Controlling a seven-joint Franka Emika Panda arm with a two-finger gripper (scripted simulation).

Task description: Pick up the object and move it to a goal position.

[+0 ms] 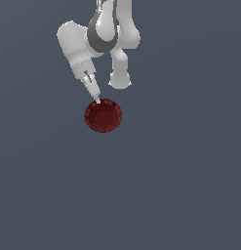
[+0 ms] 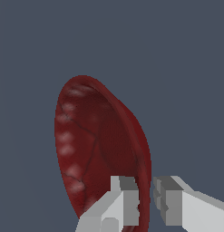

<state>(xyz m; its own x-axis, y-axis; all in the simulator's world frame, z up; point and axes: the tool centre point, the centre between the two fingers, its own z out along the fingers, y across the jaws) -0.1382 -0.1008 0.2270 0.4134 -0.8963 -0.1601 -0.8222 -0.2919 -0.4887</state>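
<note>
Jaws are straddling the thin rim of the dark red bowl [image 2: 99,145], one finger inside and one outside, though you cannot tell whether they are pinching it yet. You are seeing the gripper [image 1: 97,100] meeting the bowl's edge on the side nearest the arm; gripping the rim probably suits a bowl this wide.
</note>
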